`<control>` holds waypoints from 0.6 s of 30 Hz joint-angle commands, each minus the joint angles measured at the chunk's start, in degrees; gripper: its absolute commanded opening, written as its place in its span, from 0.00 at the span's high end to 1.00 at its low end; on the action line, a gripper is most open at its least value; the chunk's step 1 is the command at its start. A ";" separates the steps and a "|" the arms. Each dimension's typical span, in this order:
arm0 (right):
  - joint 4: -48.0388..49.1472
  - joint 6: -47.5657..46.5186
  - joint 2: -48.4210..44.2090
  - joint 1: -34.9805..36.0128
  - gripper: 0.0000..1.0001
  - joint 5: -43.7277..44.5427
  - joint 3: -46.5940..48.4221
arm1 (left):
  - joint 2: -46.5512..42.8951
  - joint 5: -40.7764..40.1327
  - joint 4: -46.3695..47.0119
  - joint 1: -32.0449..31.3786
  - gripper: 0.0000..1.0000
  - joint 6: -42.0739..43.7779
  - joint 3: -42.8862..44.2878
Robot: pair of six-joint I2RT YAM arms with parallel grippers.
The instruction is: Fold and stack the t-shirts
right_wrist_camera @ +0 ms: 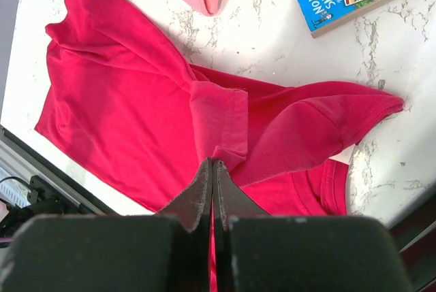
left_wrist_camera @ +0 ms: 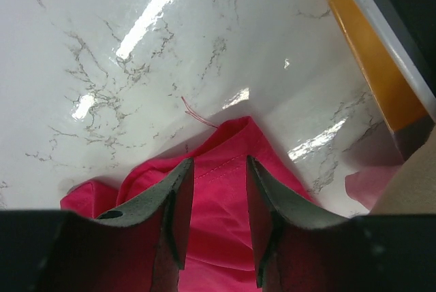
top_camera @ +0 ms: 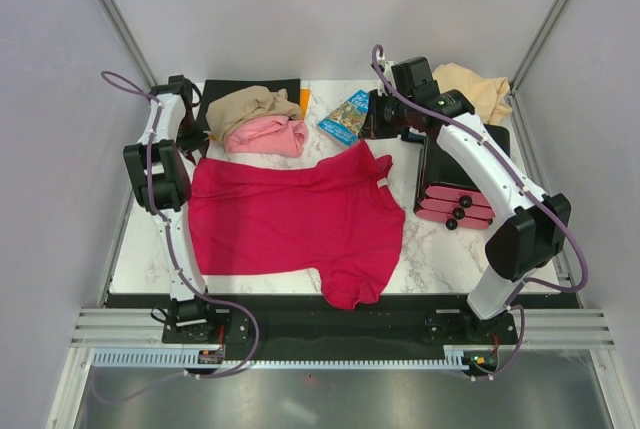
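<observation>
The crimson red t-shirt (top_camera: 290, 219) lies spread in the middle of the marble table. My left gripper (top_camera: 192, 152) is open at its back left corner, and in the left wrist view the fingers (left_wrist_camera: 219, 163) straddle the red cloth (left_wrist_camera: 218, 203). My right gripper (top_camera: 374, 132) is shut on a fold of the red shirt near the collar and sleeve (right_wrist_camera: 212, 163). The tan-brown shirt (top_camera: 250, 104) and the pink shirt (top_camera: 268, 136) lie bunched at the back left. The peach-cream shirt (top_camera: 478, 89) lies at the back right.
A blue illustrated book (top_camera: 346, 116) lies behind the red shirt, next to my right gripper. A black mat (top_camera: 272, 84) and an orange object (top_camera: 304, 101) are at the back. A black stand with pink-red bars (top_camera: 455, 204) stands at the right.
</observation>
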 commanded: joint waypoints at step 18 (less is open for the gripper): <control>-0.13 0.20 0.97 -0.28 1.00 -0.31 2.01 | 5.23 2.12 5.24 0.06 0.57 4.36 2.85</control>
